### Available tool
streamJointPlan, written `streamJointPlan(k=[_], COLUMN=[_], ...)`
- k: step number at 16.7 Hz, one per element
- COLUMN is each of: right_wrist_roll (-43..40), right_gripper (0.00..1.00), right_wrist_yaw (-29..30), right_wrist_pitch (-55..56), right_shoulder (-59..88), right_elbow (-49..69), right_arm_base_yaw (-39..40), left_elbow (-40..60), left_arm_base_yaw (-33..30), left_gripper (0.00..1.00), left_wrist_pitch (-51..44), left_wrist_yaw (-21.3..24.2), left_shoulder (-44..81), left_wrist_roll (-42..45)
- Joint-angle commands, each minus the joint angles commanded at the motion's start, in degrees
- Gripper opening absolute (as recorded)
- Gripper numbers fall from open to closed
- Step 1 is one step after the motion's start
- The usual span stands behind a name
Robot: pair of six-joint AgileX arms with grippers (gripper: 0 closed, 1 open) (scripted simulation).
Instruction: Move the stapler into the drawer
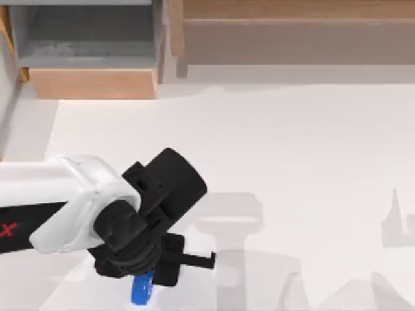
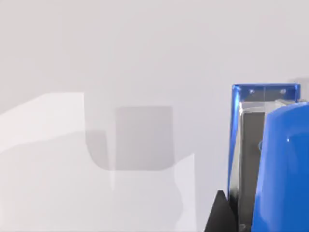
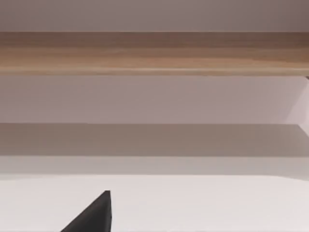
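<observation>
Left gripper [image 1: 144, 275] low over stapler [image 1: 142, 288] at tabletop [image 1: 292, 142] near edge; finger state: cannot tell. Drawer [image 1: 91, 42] open, well apart, far-left. Risk: off-centre pinch lets stapler swivel or slip during carry. Right arm parked.

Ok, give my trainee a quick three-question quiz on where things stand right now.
1. True or false: the stapler already lies in the drawer.
2. Which arm reaches over the stapler: A) left B) right?
3. Fill in: the drawer sits at the table's far ____ corner in the top view.

Key: 1 false, it is on the white table at the near edge. 2 A, the left gripper. 3 left.
</observation>
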Motion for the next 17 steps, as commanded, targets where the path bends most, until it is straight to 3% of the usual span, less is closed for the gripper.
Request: streamJointPlan(k=[3, 6, 12, 17], right_wrist_roll=[0.00, 0.00, 0.00, 0.00], right_gripper=[1.00, 1.00, 1.00, 1.00], right_wrist_yaw=[0.00, 0.00, 0.00, 0.00], right_wrist_pitch=[0.00, 0.00, 0.00, 0.00], right_shoulder=[0.00, 0.00, 0.00, 0.00], right_elbow=[0.00, 0.00, 0.00, 0.00], right_arm_base_yaw=[0.00, 0.00, 0.00, 0.00], left_elbow=[5.26, 14.56, 38.74, 56.93], left_arm_base_yaw=[4.05, 11.93, 35.13, 54.45], left_gripper=[0.00, 0.00, 0.00, 0.00], left_wrist_pitch=[0.14, -0.11, -3.53, -9.58], left_wrist_yaw=[-0.15, -0.85, -1.83, 2.14], left_shoulder=[-0.21, 0.69, 8.72, 23.15], left_wrist_roll=[3.54, 9.96, 28.20, 43.88])
